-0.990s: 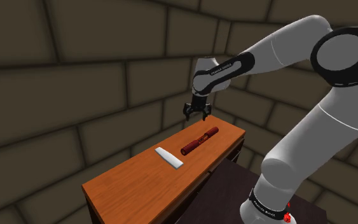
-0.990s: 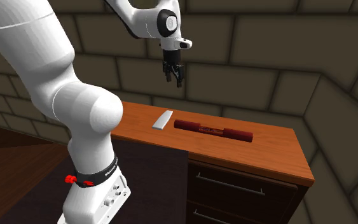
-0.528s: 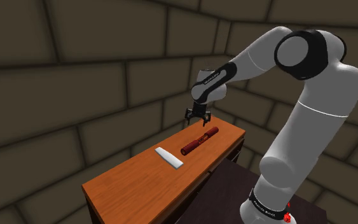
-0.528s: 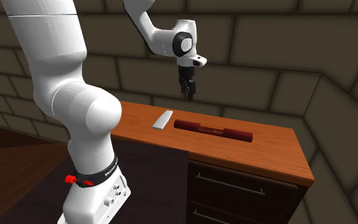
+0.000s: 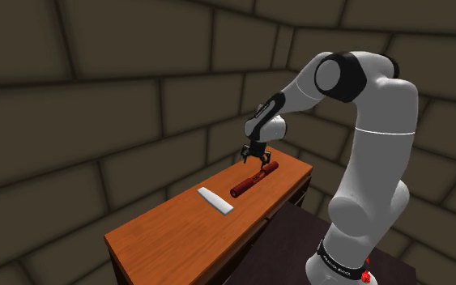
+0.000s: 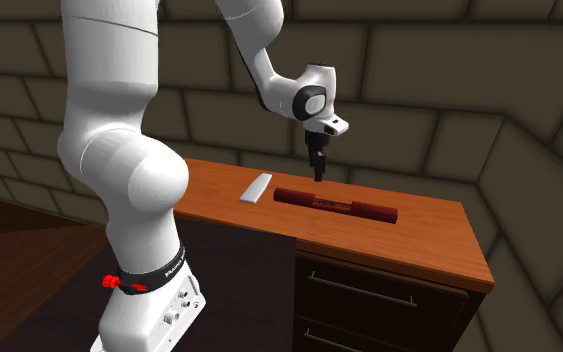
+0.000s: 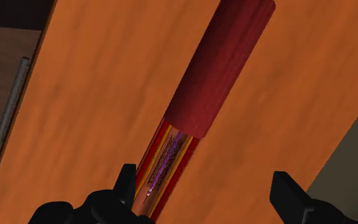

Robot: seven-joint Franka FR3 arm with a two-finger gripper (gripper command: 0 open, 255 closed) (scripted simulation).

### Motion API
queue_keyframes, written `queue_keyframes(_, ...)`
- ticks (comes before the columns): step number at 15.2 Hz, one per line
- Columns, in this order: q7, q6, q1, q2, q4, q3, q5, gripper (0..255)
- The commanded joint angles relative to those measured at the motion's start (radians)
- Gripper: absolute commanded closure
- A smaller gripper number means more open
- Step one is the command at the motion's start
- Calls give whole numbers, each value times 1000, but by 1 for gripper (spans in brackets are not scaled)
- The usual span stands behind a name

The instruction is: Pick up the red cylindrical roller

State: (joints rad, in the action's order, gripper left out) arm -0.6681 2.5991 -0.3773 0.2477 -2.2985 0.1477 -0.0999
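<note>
The red cylindrical roller lies flat on the wooden table, near its far end in the shoulder view. Its ends are dark red and its middle is striped. In the second exterior view the roller stretches across the tabletop. My gripper hangs a short way above the roller's middle, pointing down, with its fingers apart and nothing between them. Seen from the second exterior view, the gripper is just above the roller. In the wrist view the gripper is open, with the striped section close to one finger.
A flat white bar lies on the table beside the roller, also seen as the bar in the second exterior view. The table has drawers under its front edge. Stone-block walls stand close behind the table.
The gripper has come down and moved along the table, from above the roller's end by the white bar to just above its middle. The roller and the white bar have not moved.
</note>
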Motion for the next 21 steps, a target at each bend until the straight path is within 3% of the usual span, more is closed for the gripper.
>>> queue_keyframes(1, -13, 37, -20, 64, 27, 4, -40, 0)
queue_keyframes(7, -33, 122, -103, 244, 120, -6, -159, 0)
queue_keyframes(16, -7, 193, -128, 341, 148, -39, -189, 0)
queue_keyframes(17, -8, 192, -127, 341, 149, -39, -189, 255)
queue_keyframes(21, -8, 191, -127, 341, 150, -39, -188, 255)
